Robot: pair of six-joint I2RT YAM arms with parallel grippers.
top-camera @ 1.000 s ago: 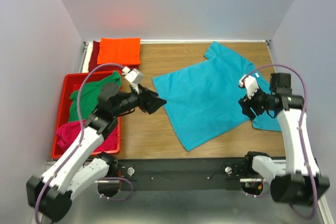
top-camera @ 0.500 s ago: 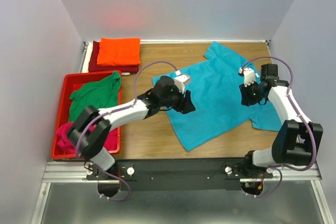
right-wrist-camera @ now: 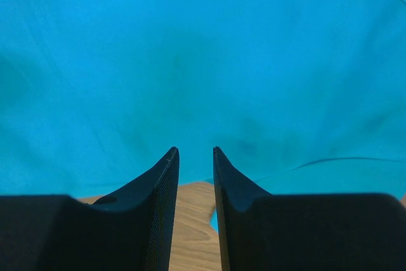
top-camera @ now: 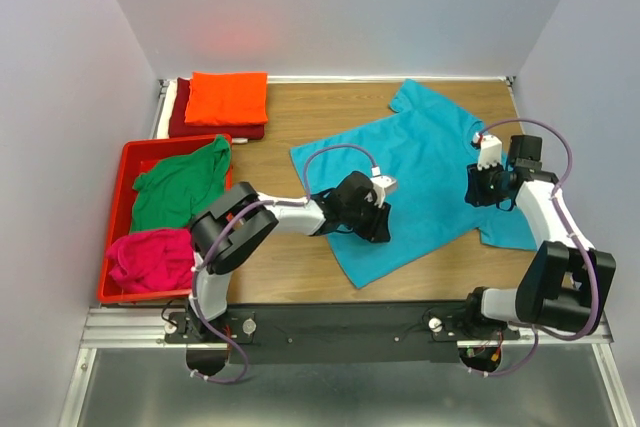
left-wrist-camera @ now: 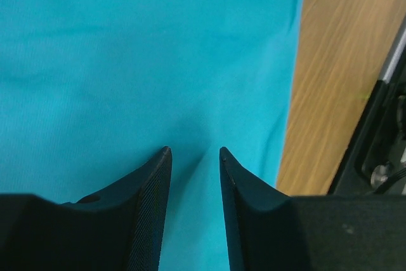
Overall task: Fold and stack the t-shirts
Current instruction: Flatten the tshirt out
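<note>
The turquoise t-shirt (top-camera: pixel 420 172) lies spread flat and slanted on the wooden table. My left gripper (top-camera: pixel 378 225) is low over its near-left part, close to the hem. In the left wrist view the gripper (left-wrist-camera: pixel 194 150) is open by a narrow gap, with turquoise cloth (left-wrist-camera: pixel 158 49) and a slight crease between the fingertips. My right gripper (top-camera: pixel 480 190) is at the shirt's right side by the sleeve. In the right wrist view it (right-wrist-camera: pixel 195 149) is open by a narrow gap, with bare wood (right-wrist-camera: pixel 190 220) between the fingers and the shirt (right-wrist-camera: pixel 203 49) just ahead.
A folded orange shirt (top-camera: pixel 228 97) lies on a dark red one (top-camera: pixel 178 117) at the back left. The red crate (top-camera: pixel 150 143) at the left holds a green shirt (top-camera: pixel 180 187) and a magenta shirt (top-camera: pixel 150 257). Walls close in on three sides.
My left arm has swung from beside the crate to the right, onto the turquoise shirt's near-left part. My right gripper has moved lower near the sleeve.
</note>
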